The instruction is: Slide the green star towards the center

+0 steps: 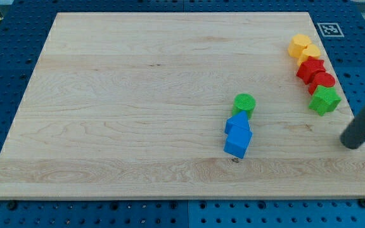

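Observation:
The green star [324, 100] lies near the board's right edge, at the lower end of a line of blocks. My tip [352, 144] is the lower end of the dark rod at the view's right, below and to the right of the green star, a short gap away from it. A green cylinder [244, 104] stands right of the board's middle.
Above the green star sit a red round block [322, 80], a red star [310, 68] and two yellow blocks [310, 53] [300, 44]. Two blue blocks [237, 121] [237, 142] lie just below the green cylinder. The wooden board [138, 107] lies on a blue pegboard.

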